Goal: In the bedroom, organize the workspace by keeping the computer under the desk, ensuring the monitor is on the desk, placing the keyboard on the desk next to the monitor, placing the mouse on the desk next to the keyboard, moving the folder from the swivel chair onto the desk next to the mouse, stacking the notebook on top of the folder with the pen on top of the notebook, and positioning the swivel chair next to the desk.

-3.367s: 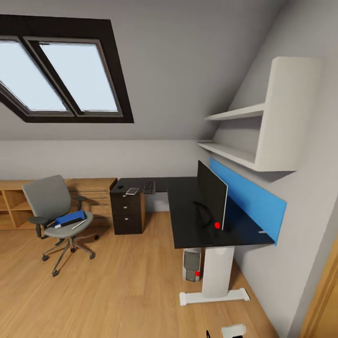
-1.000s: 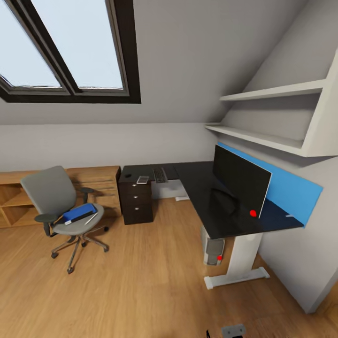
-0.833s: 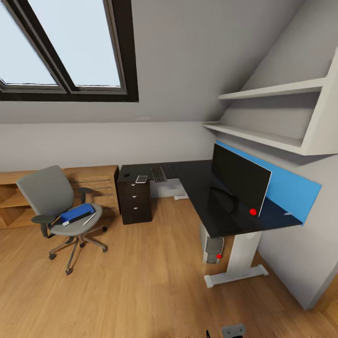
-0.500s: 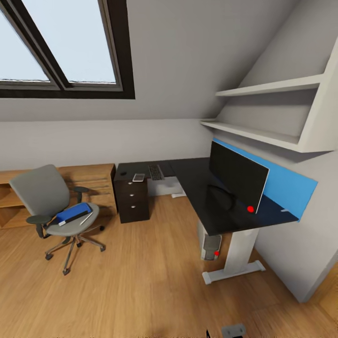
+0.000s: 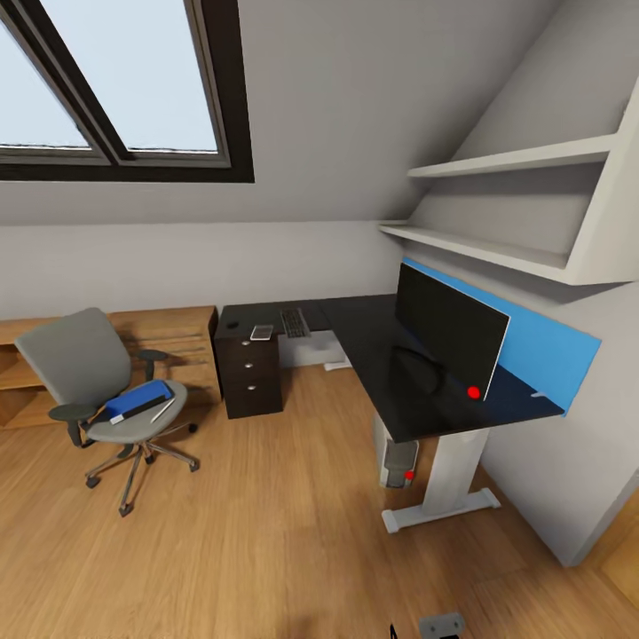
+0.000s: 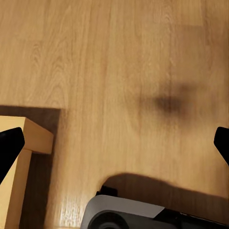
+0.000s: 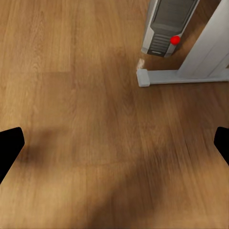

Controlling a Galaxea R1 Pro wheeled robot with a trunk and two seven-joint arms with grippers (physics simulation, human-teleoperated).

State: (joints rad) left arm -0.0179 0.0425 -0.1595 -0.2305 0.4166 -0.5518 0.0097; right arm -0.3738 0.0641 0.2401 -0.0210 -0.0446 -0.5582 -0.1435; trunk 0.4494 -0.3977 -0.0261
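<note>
Both grippers' jaws gape wide (holding nothing) above floor (image 7: pixel 95 119).

The left gripper (image 6: pixel 114 143) points straight down at the floor, its 2 dark fingers (image 6: pixel 9 145) spread wide at opposite edges of the left wrist view, holding nothing. The right gripper (image 7: pixel 114 143) hangs the same way, its fingers (image 7: pixel 9 145) equally far apart and empty above the floor.

Sloped grey ceiling with a skylight (image 5: pixel 124 84), white wall shelves (image 5: pixel 524 204), wooden floor (image 5: pixel 266 532)
</note>
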